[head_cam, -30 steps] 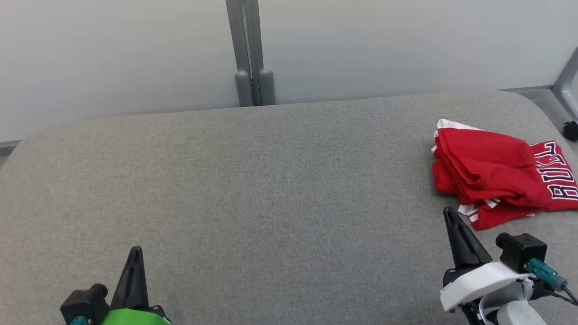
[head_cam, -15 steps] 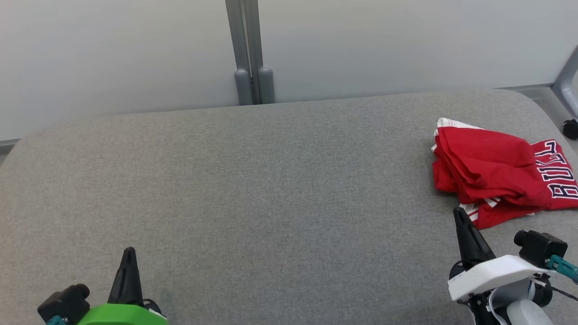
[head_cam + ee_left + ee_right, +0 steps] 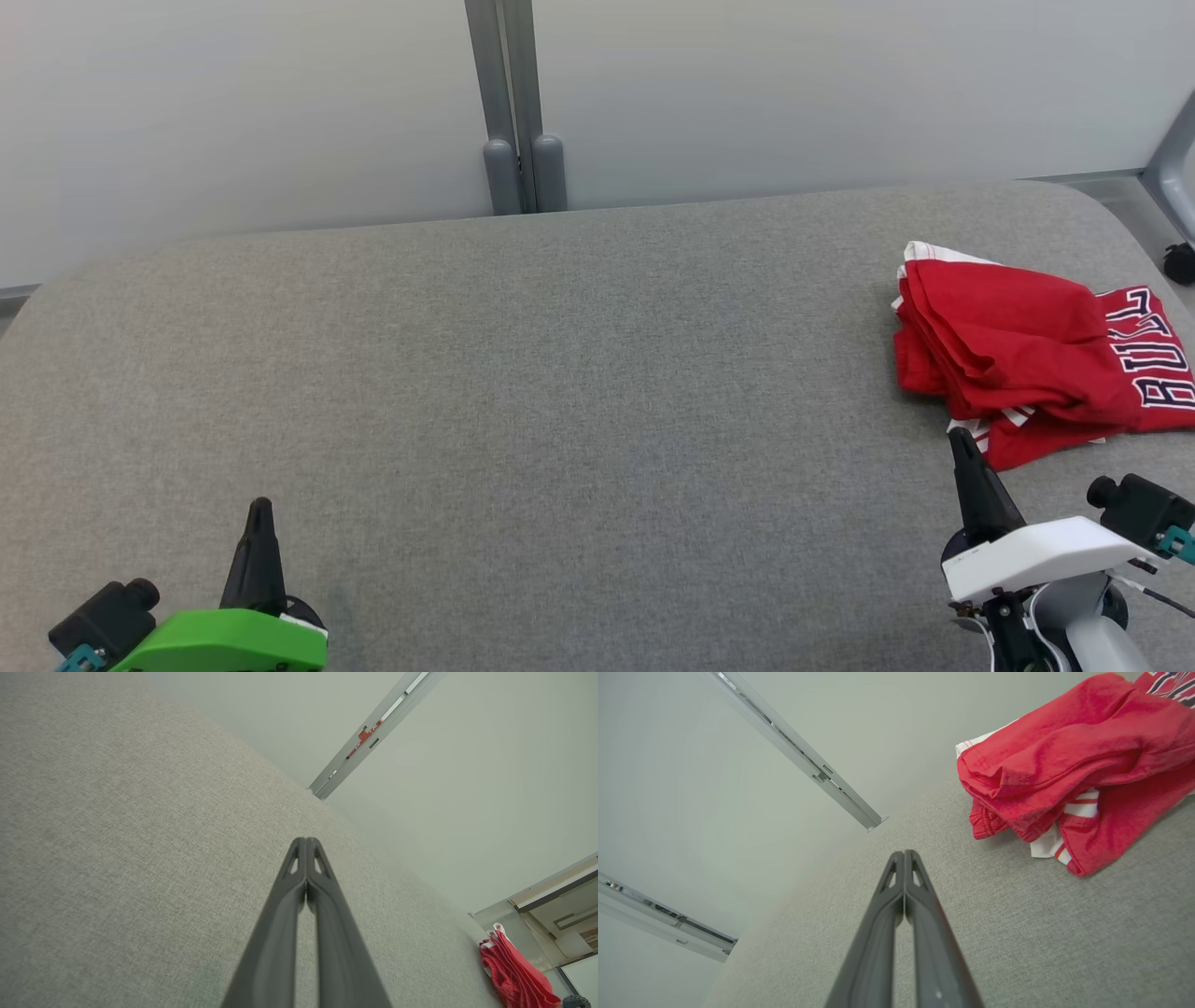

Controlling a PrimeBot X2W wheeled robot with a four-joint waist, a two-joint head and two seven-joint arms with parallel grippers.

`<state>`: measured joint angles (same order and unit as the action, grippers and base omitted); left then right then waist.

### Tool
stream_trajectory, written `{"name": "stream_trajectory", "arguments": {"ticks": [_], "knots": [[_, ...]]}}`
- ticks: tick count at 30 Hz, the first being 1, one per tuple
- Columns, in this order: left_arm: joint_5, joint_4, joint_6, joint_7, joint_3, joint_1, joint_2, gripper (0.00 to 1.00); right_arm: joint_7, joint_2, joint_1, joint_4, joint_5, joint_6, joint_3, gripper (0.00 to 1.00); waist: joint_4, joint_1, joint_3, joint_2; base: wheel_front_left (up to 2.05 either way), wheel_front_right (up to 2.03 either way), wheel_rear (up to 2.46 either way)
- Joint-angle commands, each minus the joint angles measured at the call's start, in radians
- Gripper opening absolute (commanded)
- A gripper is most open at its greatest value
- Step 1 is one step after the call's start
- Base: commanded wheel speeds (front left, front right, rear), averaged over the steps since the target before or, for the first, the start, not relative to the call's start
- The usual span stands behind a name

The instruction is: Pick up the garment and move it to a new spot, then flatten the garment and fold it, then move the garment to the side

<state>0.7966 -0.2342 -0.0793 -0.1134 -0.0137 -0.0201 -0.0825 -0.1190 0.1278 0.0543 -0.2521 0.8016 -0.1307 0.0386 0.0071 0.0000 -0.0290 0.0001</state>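
Red-and-white fabric garment [image 3: 1018, 359] with dark block lettering lies in a compact layered stack at the far right of the grey cloth-covered tabletop [image 3: 560, 373], close to its right edge; folds look a bit loose and uneven, white trim pokes out at the near side; judged from that, pick-up, flattening and folding look done, and the move to the side looks done or nearly so; what is left seems to be at most a tidy-up or pulling the arms clear; left end effector [image 3: 259, 509], dark fingers on a green mount, is clenched with nothing in it, low at the near left, well apart from the garment; right end effector [image 3: 959, 439], dark fingers on a white mount, is clenched and empty too, tip just beside the garment's near hem, not clearly touching; count: one garment, two end effectors, one tabletop.
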Motion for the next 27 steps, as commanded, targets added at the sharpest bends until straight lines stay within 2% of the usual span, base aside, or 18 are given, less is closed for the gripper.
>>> {"name": "stream_trajectory", "arguments": {"ticks": [1, 27], "knots": [[0.034, 0.010, -0.006, 0.007, -0.009, 0.036, -0.003, 0.00, 0.009, 0.000, 0.030, 0.014, 0.035, 0.000, -0.011, 0.00, 0.000, 0.0000, 0.001, -0.0001, 0.00, 0.00, 0.00], [0.325, 0.003, -0.024, 0.090, -0.044, 0.075, 0.011, 0.00, 0.093, -0.028, 0.042, 0.014, 0.324, 0.000, -0.064, 0.00, -0.002, 0.0000, 0.009, -0.0001, 0.00, 0.00, 0.00]]}}
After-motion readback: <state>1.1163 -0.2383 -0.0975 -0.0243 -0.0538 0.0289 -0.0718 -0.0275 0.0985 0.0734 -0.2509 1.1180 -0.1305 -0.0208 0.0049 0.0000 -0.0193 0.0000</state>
